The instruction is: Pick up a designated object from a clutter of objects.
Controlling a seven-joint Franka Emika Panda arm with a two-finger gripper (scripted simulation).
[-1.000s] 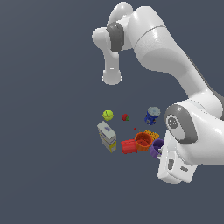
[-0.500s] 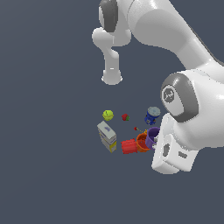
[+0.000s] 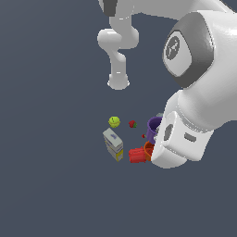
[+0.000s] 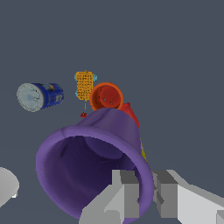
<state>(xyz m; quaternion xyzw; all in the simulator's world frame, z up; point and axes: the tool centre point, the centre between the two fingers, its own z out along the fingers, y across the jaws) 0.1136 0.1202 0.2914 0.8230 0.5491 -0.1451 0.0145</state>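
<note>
Hand point(image 4: 146, 194): the two grey fingers point(image 4: 124, 192) straddle the rim of the purple cup point(image 4: 94, 168), one finger inside the hollow mouth, the other outside the wall. Gap between them is narrow, about the wall's thickness, so they pinch the rim. Actual contact is hard to confirm from the wrist view, but they look pressed onto it.

In the exterior view the hand itself is hidden behind the white wrist housing point(image 3: 178, 141). Only part of the purple cup point(image 3: 154, 128) shows, at that housing's edge toward the exterior view's left. Cannot tell whether it is lifted off the dark tabletop point(image 3: 55, 185) or resting on it.

Around it:
- Orange cup point(image 4: 106, 97) just past the purple cup's far rim in the wrist view, mouth toward the camera; in the exterior view a sliver of it point(image 3: 148, 149) sits below the purple cup, against the housing.
- Red cup point(image 3: 137, 155) lying on its side, touching the orange one, toward the exterior view's left.
- Blue can point(image 4: 40, 96) on its side, apart from the cups; mostly hidden in the exterior view.
- White-yellow box point(image 3: 113, 144) upright, near the red cup, further to the exterior view's left.
- Yellow-green ball point(image 3: 114, 121) and tiny red strawberry point(image 3: 132, 124) near each other, above the box.
- Orange mesh-textured item point(image 4: 84, 85) just beside the orange cup; cannot identify it.
</note>
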